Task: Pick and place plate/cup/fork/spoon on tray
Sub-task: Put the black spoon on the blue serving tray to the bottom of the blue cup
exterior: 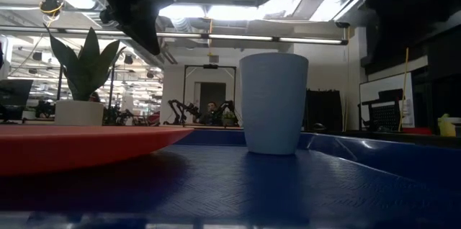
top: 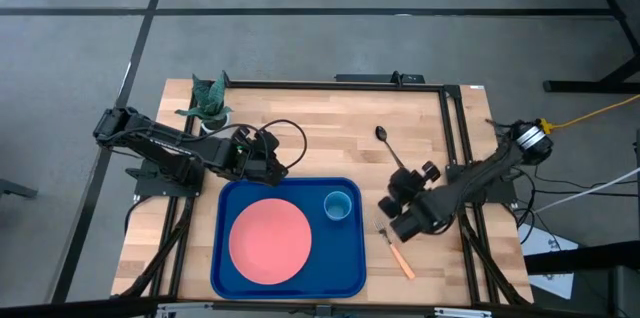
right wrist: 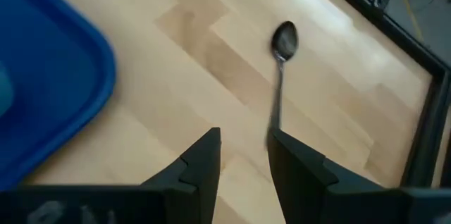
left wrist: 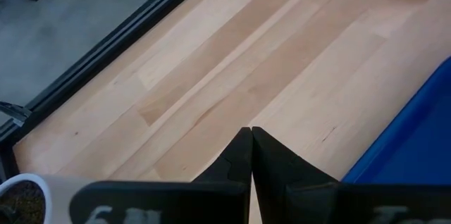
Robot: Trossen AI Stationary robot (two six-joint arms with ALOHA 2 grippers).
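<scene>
The salmon-pink plate (top: 270,240) and the light-blue cup (top: 338,205) rest on the deep-blue tray (top: 350,268). In the low view the cup (exterior: 272,103) stands upright beside the plate (exterior: 79,146). The dark spoon (top: 390,146) lies on the table beyond the tray's right far corner. The tan-handled fork (top: 397,253) lies right of the tray. My right gripper (right wrist: 243,136) is part open well above the table, not yet down at the spoon's handle. My left gripper (left wrist: 250,136) is shut and empty at the tray's far edge.
A white pot with a green plant (top: 208,106) stands at the table's far left, close to my left arm. A black frame rail (top: 455,138) runs along the table's right side, near the spoon.
</scene>
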